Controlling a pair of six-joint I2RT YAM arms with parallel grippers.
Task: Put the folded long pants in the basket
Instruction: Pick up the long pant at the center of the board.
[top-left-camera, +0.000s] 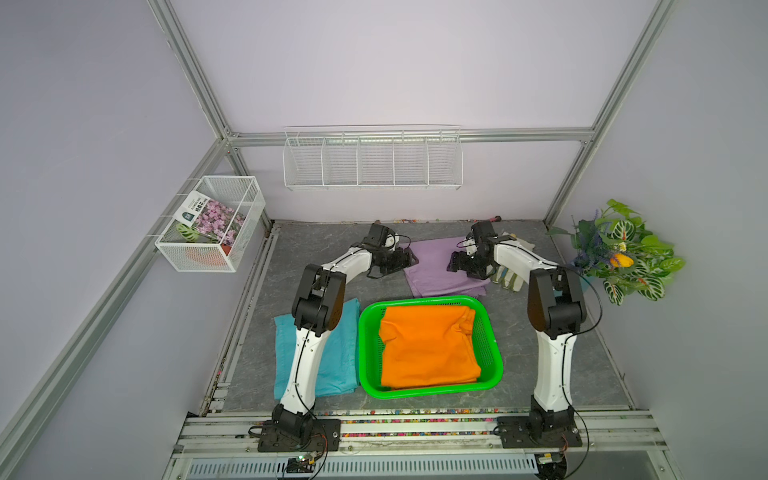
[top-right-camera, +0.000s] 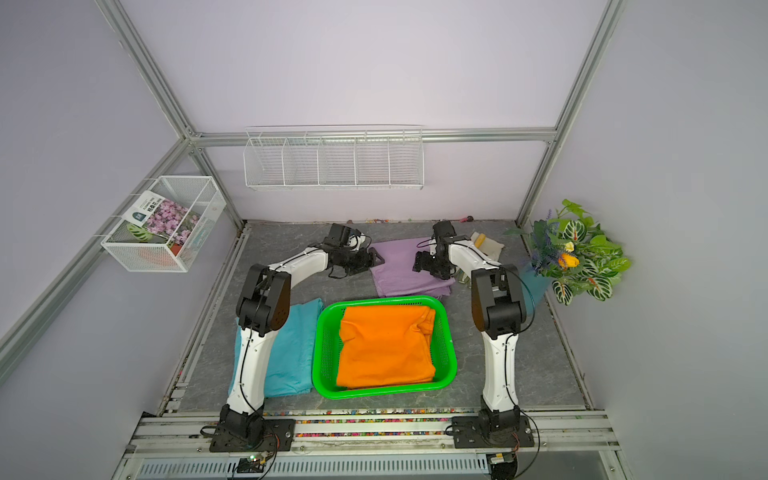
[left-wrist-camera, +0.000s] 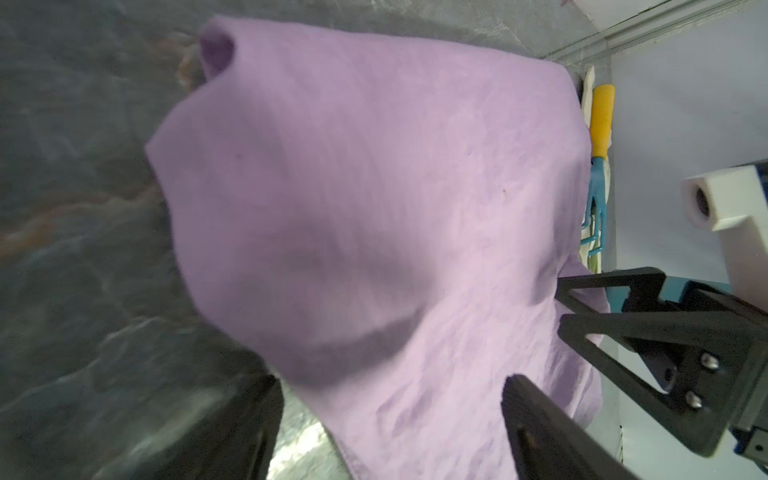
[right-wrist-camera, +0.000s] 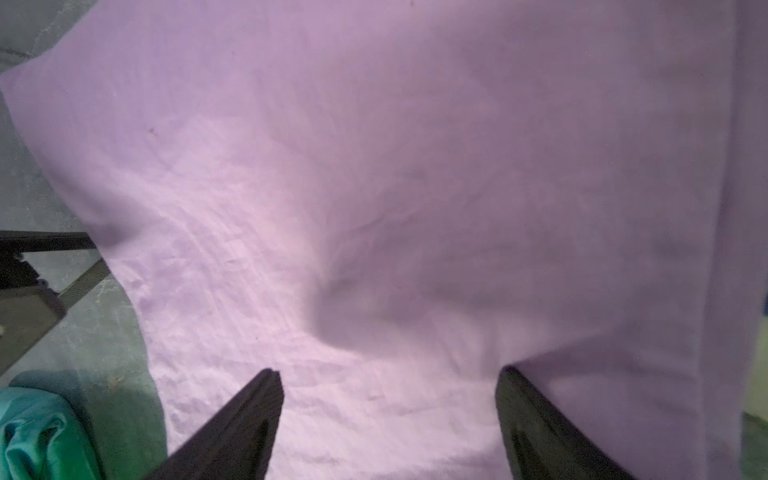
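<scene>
While one of the three pairs is packed, the job looks about a third done. In both top views the orange pants (top-left-camera: 428, 345) lie inside the basket (top-left-camera: 367, 345), a bright green plastic tub with perforated walls and rounded corners. Their soft, slightly rumpled fold covers most of its floor. The teal pants (top-left-camera: 336, 357) lie flat on the grey marbled table (top-left-camera: 540, 353) just beside the basket, partly hidden under the left arm. The lilac pants (top-left-camera: 436, 270) lie on the table beyond the basket, between the left gripper (top-left-camera: 409, 261) and the right gripper (top-left-camera: 454, 264), which face each other across the cloth. Both pairs have yet to go in. From the left wrist, the lilac pants (left-wrist-camera: 374, 208) show as matte woven cloth with fine creases and one corner curled into a small roll. The left gripper (left-wrist-camera: 392, 380) has its dark fingers spread wide at the cloth's edge, pinching nothing. A small rake (left-wrist-camera: 600, 124) with a yellow handle lies past the cloth. From the right wrist, the lilac pants (right-wrist-camera: 415, 166) fill the view, faintly wrinkled. The right gripper (right-wrist-camera: 390, 370) is likewise spread above the fabric, clamping nothing.
</scene>
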